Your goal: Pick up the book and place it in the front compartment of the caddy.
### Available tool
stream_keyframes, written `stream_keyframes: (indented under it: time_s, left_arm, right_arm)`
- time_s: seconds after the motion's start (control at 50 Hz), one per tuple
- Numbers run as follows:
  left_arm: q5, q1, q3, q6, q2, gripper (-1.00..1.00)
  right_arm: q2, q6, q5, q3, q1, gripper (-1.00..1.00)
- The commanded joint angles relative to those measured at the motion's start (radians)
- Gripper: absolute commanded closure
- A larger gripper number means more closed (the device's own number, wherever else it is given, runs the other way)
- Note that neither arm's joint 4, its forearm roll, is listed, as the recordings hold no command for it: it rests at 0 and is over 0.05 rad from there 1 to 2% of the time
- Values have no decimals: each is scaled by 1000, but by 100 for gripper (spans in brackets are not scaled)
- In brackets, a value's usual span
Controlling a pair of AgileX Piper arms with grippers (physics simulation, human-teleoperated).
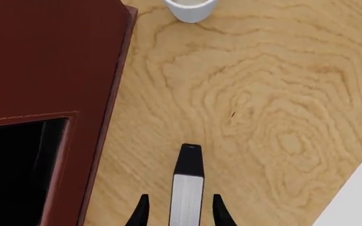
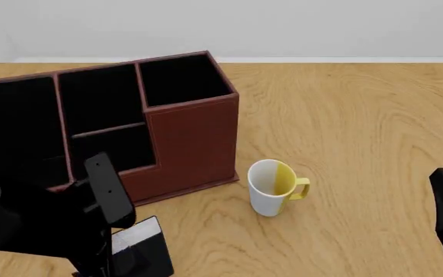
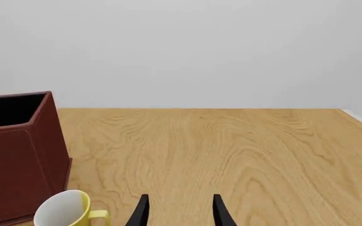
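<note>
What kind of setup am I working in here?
Likely a simulated desk scene, not a real room: a bare wood-grain table against a blank grey wall, with only desk items on it, a leather-look caddy, a mug and a book between the left pincer's fingers.

No legible text or labels anywhere.
</note>
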Motion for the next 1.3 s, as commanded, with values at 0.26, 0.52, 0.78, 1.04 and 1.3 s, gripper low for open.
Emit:
stream_keyframes:
  time_s: [0.26,0.52,0.78,1.04,1.3]
  left_arm:
    - [-107,-32,70,-55,40,100]
    - [-27,-150,107,-60,-16,100]
    - [193,-98,-32,61,-111,100]
    - [364,99,-148,333,-206,100]
    - [460,218,-243,488,-276,100]
  right_arm:
    - [0,0,0,0,0,-100]
    - [0,0,0,0,0,-100]
    - [0,0,0,0,0,-100]
    - [0,0,0,0,0,-100]
    - [0,0,0,0,0,-100]
